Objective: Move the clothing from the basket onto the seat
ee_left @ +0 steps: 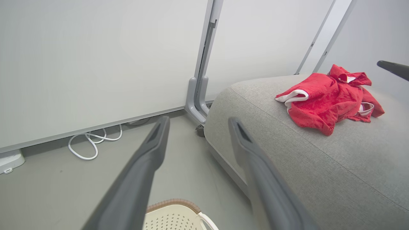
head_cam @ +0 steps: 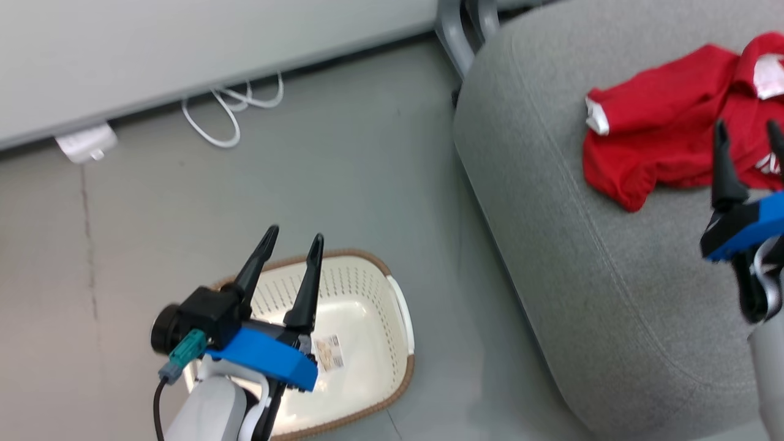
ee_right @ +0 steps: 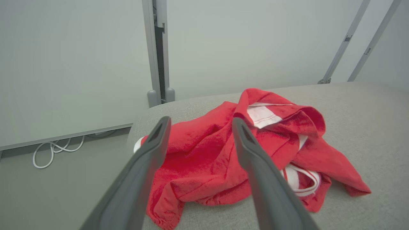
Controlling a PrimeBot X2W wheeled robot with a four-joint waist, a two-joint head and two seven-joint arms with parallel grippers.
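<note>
- The clothing lies in a crumpled red heap on the seat, near its rounded corner on the wall side. Neither gripper touches it. Whether the heap is one garment or two cannot be told.
- The right gripper hovers just above the heap, fingers spread, holding nothing.
- The left gripper hangs over the basket, fingers spread, holding nothing.
- The basket stands on the floor beside the seat's edge. Its visible bottom carries a label sticker and no cloth, though the left arm hides part of it. The transfer is judged not yet done.
- Materials: the cloth is soft and limp, with white trim and a striped band. The seat is coarse light-grey weave with rounded edges and a stitched seam. The basket is rigid cream plastic with perforated walls and a brown woven-look rim.
</note>
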